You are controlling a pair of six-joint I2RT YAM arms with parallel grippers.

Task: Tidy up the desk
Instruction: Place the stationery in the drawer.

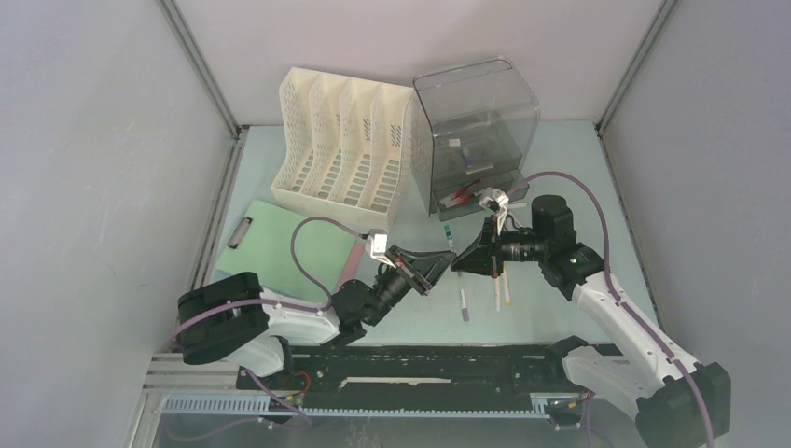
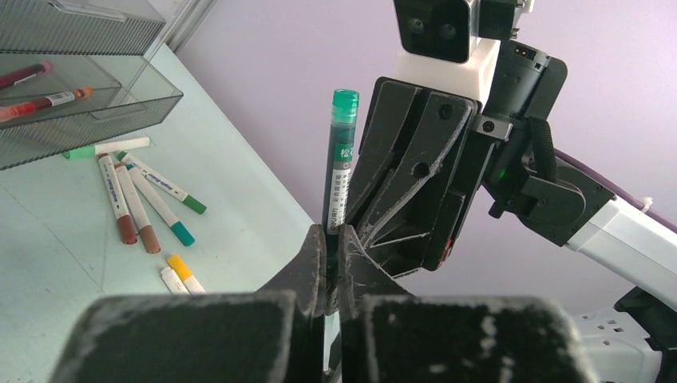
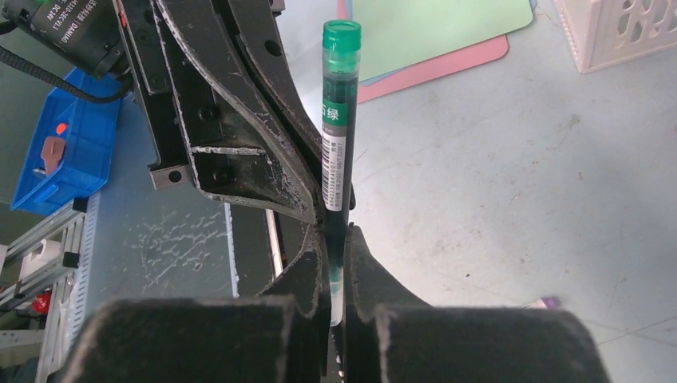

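Note:
A green marker (image 2: pixel 342 159) with a green cap and a barcode label is held above the pale mint desk (image 1: pixel 578 196), near its middle. My left gripper (image 2: pixel 333 239) is shut on one end of it. My right gripper (image 3: pixel 338 239) is shut on the same green marker (image 3: pixel 338 120), close beside my left gripper. In the top view the left gripper (image 1: pixel 446 268) and the right gripper (image 1: pixel 460 264) meet tip to tip, and the marker sticks out from between them.
A white file rack (image 1: pixel 345 145) and a smoky plastic drawer box (image 1: pixel 476 121) stand at the back. A green clipboard (image 1: pixel 284 245) lies at the left. Loose markers (image 1: pixel 464 303) lie under the grippers, and several more (image 2: pixel 132 199) lie by the box's tray.

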